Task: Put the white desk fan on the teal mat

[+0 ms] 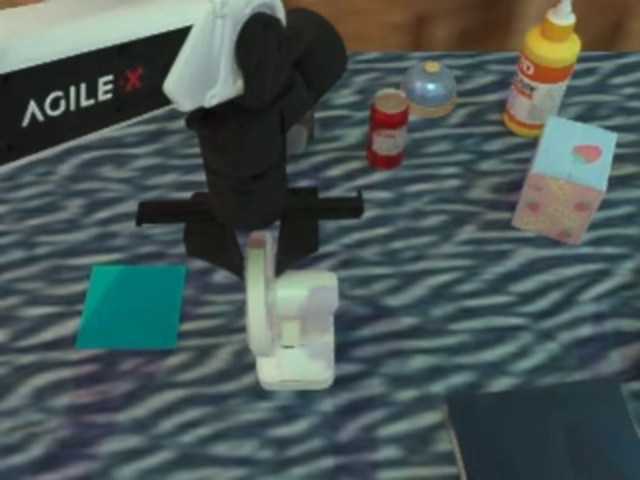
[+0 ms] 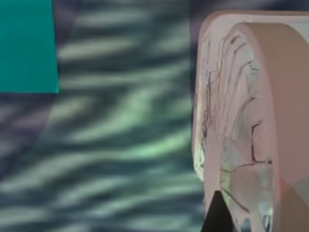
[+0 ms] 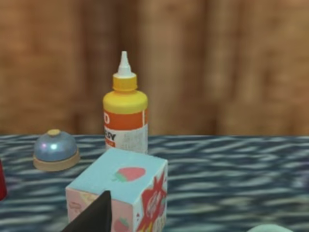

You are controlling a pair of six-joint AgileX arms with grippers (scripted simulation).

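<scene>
Top view. White desk fan (image 1: 290,325) stands near mid-surface, disc head edge-on twd the left arm, base on the patterned surface (image 1: 450,290). Teal mat (image 1: 131,306) lies flat just to the fan's left, apart from it, nothing on it. Left gripper (image 1: 262,250) hangs directly over the disc head; arm body hides the fingers here, so can't tell from this view if they're released or clenched. Red can (image 1: 388,128), bell (image 1: 430,88), glue bottle (image 1: 541,70), pink-and-blue carton (image 1: 563,180) sit along the far side and right; dark panel (image 1: 545,435) at near right. Right arm not seen in this view.

Left wrist view. Fan disc fills one side of frame, very close; one dark fingertip (image 2: 217,215) shows beside the disc rim, contact uncertain. Grip state: can't tell. Mat corner visible farther off across bare surface.

Right wrist view. Glue bottle, bell, carton ahead; a dark finger (image 3: 94,215) at frame edge, other finger not shown, so state can't be told. Arm looks parked on the right, idle.

Step in hand, judged: grasp of fan head. To do well: fingers square across the thin disc, pinch low enough that the heavy base doesn't swing, lift straight, short carry left, set base flat inside mat edges.
</scene>
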